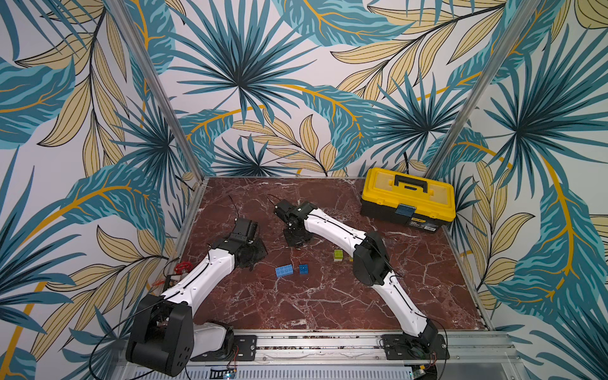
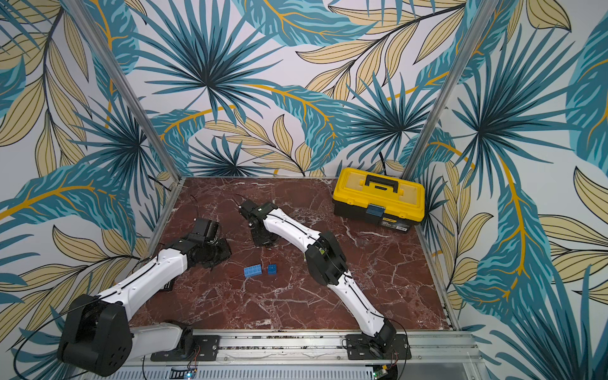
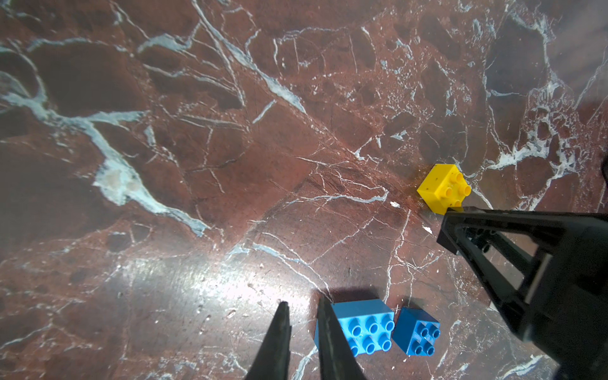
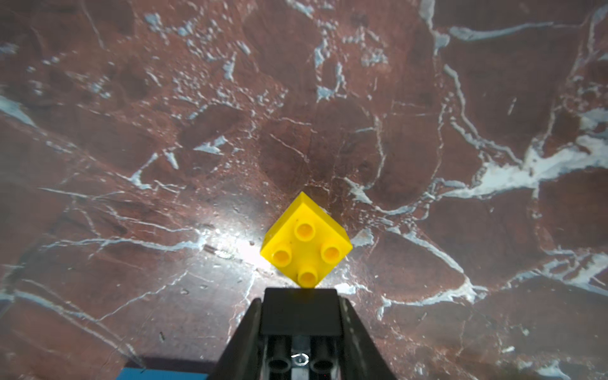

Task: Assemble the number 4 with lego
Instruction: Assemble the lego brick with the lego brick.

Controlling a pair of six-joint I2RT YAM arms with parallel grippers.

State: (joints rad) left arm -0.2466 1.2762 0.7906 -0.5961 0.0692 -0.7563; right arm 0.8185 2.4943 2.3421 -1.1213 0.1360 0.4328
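Right gripper (image 4: 300, 301): clamped on a small black plastic brick (image 4: 299, 312), which sat between its two dark fingers.
Left gripper (image 3: 302, 307): fingers stood close together with a thin strip of table showing between them, and nothing was held.
Yellow square studded brick (image 4: 306, 241): sat studs up on the table, turned corner-on, just ahead of the held black brick. Whether the two touched could not be told.
Long light-blue studded brick (image 1: 284, 271): lay flat, studs up, near the middle of the table. In the left wrist view it was just beside the left fingertips.
Dark-blue square studded brick (image 1: 303, 269): sat just beside the light-blue one, with a slim gap between them.
Lime-green square brick (image 1: 338, 255): in a top view it stood apart from the blue pair, next to the right arm's black elbow.
Number 4: the bricks lay separate, and none was seen joined to another.
Red-brown marble-patterned table (image 1: 329, 306): carried the loose bricks.
Yellow-and-black plastic toolbox (image 1: 408, 200): stood closed at the far right corner, well apart from the bricks.
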